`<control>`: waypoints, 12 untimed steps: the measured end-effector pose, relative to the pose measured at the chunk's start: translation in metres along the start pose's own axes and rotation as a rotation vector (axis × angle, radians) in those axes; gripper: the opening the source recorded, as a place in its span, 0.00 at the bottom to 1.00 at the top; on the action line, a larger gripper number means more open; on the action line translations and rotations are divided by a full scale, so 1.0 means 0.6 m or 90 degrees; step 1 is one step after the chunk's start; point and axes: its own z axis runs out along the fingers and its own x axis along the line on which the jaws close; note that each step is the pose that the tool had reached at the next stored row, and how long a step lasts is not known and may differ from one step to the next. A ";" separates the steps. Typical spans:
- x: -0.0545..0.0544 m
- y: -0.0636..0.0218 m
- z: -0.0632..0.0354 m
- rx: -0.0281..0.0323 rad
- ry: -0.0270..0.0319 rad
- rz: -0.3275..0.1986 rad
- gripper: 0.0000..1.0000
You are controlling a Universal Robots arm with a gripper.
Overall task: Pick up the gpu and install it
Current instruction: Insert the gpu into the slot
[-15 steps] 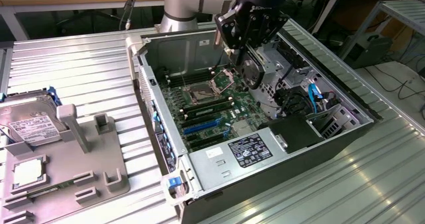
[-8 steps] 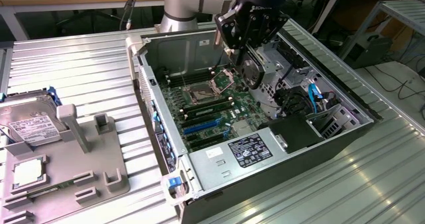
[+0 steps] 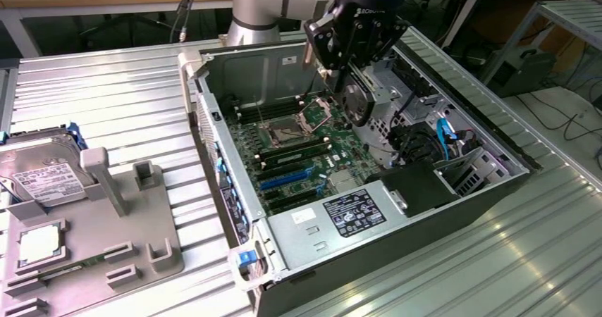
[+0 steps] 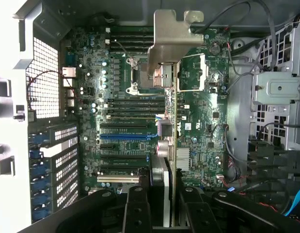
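I have the hand (image 3: 350,65) pinching the gpu (image 3: 357,100) by its top edge. The card hangs on edge inside the open computer case (image 3: 252,67), over the motherboard (image 3: 299,158), its silver bracket (image 4: 171,36) pointing away from the hand.

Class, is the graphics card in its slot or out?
Out: the gripper holds the card on edge above the motherboard, clear of the slots.

The exterior view looks down at a slant from high and fairly far back, with the open computer case (image 3: 254,70) at centre frame. The wrist view looks straight down into it from close above, along the edge-on graphics card (image 4: 166,48). Both show the motherboard (image 3: 301,155).
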 end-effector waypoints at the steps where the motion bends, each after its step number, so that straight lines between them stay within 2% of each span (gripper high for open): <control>1: 0.000 0.000 0.000 0.0000 0.0000 -0.005 0.28; 5: 0.000 0.000 0.000 0.0000 0.0000 -0.023 0.28; 12: 0.000 0.000 0.000 0.0000 -0.0001 -0.077 0.28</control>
